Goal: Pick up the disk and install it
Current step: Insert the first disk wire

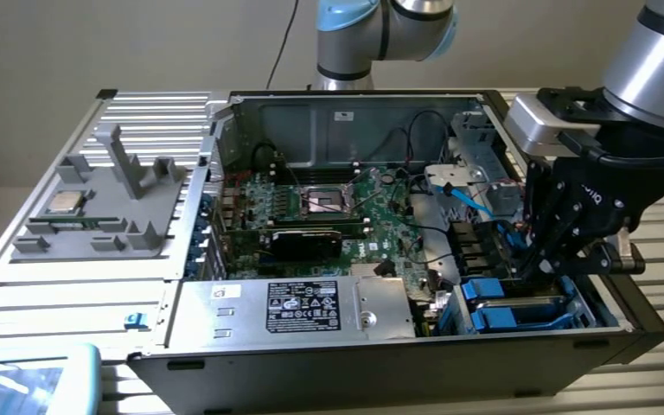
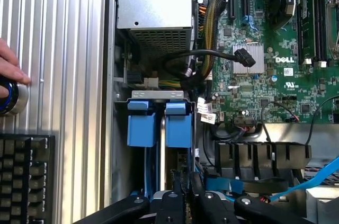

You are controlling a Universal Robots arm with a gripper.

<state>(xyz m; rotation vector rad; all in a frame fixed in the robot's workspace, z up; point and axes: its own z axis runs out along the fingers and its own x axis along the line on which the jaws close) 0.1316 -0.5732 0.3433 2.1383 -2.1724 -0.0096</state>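
Gripper (image 1: 536, 270) nearly closed, reaching down among the disk (image 2: 170, 173) carriers in bay, lower right of exterior frame; disk rigid, weighty, shock-sensitive, best held by blue carrier sides.

The black gripper (image 1: 536, 270) reaches down into the drive bay of the open computer case (image 1: 309, 346), its fingertips lost from sight among the blue carriers (image 2: 159, 123). Whether the disk sits between the fingers cannot be told. In the wrist view the fingers (image 2: 175, 208) are cut off by the picture's edge. A person's hand (image 2: 9, 70) on a round knob (image 2: 11, 99) and a black keyboard (image 2: 24, 176) are each cropped at the frame's border. The white label (image 1: 303, 307) on the power supply is too small to read. A pale blue object (image 1: 27, 380) is cut off at the exterior view's corner.
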